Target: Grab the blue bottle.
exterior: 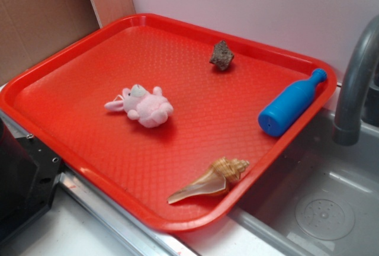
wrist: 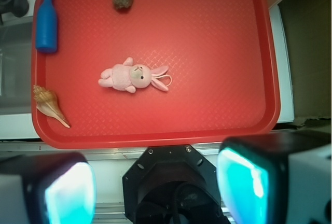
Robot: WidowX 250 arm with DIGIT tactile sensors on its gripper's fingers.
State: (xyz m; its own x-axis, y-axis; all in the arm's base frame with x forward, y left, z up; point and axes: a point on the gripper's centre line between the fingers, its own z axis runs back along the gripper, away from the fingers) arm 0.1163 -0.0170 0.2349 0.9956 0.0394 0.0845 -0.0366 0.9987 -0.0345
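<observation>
The blue bottle lies on its side at the right edge of the red tray, cap pointing to the back right. In the wrist view the blue bottle lies in the tray's upper left corner, cap pointing up. My gripper hangs high above the near side of the tray, over the robot's black base. It is open, its two cyan pads far apart with nothing between them. The gripper does not show in the exterior view.
A pink plush bunny lies mid-tray, a dark rock at the back, and a seashell near the front right edge. A grey faucet and a sink basin stand right of the tray. A cardboard wall stands at the back left.
</observation>
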